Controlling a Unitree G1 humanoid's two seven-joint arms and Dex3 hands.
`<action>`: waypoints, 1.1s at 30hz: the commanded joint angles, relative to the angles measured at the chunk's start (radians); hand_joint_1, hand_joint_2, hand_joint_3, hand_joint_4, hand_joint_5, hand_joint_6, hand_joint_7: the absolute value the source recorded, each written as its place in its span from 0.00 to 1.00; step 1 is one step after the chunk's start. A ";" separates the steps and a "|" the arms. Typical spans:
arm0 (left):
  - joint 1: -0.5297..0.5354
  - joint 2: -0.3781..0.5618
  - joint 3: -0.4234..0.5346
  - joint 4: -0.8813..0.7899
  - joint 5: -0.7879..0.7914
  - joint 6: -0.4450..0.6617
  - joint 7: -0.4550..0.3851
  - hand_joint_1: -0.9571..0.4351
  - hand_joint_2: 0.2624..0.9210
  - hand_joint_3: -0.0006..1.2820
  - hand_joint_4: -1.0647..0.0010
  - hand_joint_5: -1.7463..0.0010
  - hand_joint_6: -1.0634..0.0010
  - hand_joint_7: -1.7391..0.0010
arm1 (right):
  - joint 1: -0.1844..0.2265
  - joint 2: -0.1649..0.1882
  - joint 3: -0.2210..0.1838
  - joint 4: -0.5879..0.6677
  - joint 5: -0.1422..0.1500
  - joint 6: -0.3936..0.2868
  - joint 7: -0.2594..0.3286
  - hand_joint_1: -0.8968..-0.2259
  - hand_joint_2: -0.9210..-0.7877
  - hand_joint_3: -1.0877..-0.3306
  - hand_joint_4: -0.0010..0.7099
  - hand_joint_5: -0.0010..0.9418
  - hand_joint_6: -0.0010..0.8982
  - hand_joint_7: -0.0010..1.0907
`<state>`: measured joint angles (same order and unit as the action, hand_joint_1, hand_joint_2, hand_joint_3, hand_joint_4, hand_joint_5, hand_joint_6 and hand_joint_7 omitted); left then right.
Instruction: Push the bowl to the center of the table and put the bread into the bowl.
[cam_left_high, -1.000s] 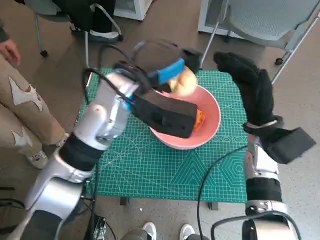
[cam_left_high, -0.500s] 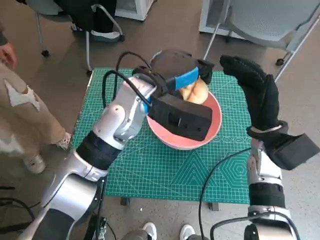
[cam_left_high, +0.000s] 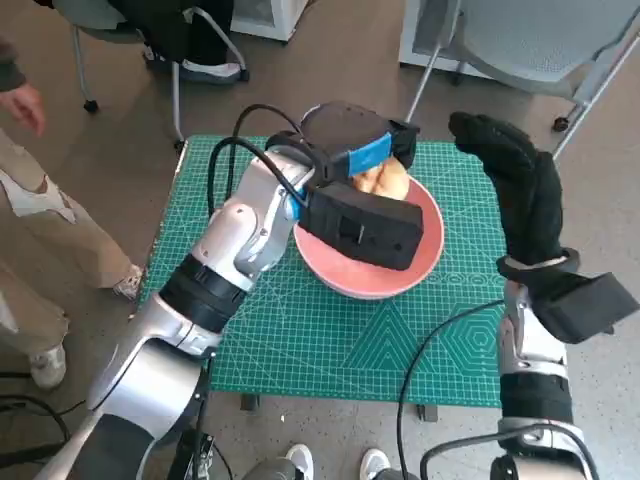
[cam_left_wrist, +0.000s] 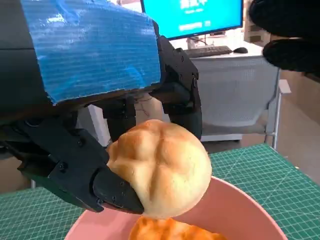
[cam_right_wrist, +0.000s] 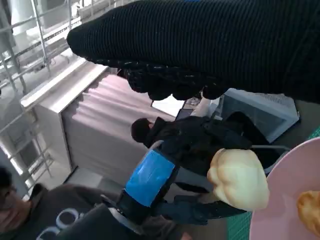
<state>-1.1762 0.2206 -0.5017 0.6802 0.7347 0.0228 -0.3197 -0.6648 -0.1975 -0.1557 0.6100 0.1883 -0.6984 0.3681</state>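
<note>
Left hand (cam_left_high: 350, 140): black with blue tape over its back, raised above the far rim of the bowl, fingers clamped round the bread; in the left wrist view (cam_left_wrist: 95, 130) black fingers (cam_left_wrist: 112, 192) pressed against the bun's underside.
Bread (cam_left_high: 382, 180): pale golden round bun with a scored top, held clear of the bowl's floor, over the far part of the bowl; seen close in the left wrist view (cam_left_wrist: 162, 167), and in the right wrist view (cam_right_wrist: 239, 179) poised just past the pink rim.
Bowl (cam_left_high: 430, 235): pink, wide, near the middle of the desk, partly hidden by the left forearm's black wrist box; an orange-brown piece lying inside (cam_left_wrist: 165, 230).
Right hand (cam_left_high: 515, 195): in a black knitted glove, raised upright over the right side of the desk, just beside the bowl, holding nothing, fingers stretched out close together; dark band across the right wrist view (cam_right_wrist: 210, 45).
Desk (cam_left_high: 300, 330): small, covered with a green cutting mat printed with a grid.
Cables (cam_left_high: 440, 340): black, running along both forearms.
Surroundings: person (cam_left_high: 30, 200) in light trousers at the left edge of the head view; grey chair (cam_left_high: 530, 40) beyond the desk; a lit monitor (cam_left_wrist: 192, 17) behind the left hand in the left wrist view.
</note>
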 joint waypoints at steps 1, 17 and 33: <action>-0.039 -0.020 0.017 0.028 -0.052 0.044 -0.108 0.89 0.78 0.28 0.37 0.25 0.59 0.73 | 0.022 -0.005 0.002 0.003 -0.015 0.016 -0.015 0.30 0.00 0.28 0.22 0.01 0.00 0.43; -0.061 -0.007 0.007 0.165 -0.081 -0.033 -0.123 0.33 0.80 0.04 1.00 1.00 0.89 1.00 | 0.006 -0.001 0.006 0.025 0.006 0.003 0.011 0.30 0.00 0.28 0.22 0.00 0.00 0.43; -0.063 0.027 0.064 0.227 -0.147 -0.146 -0.094 0.30 0.85 0.02 1.00 1.00 0.91 1.00 | -0.018 -0.002 0.005 0.042 0.010 0.000 0.027 0.33 0.00 0.27 0.22 0.00 0.00 0.43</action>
<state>-1.2116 0.2233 -0.4725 0.9039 0.6210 -0.0849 -0.4304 -0.6837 -0.1970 -0.1510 0.6359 0.1946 -0.7035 0.3865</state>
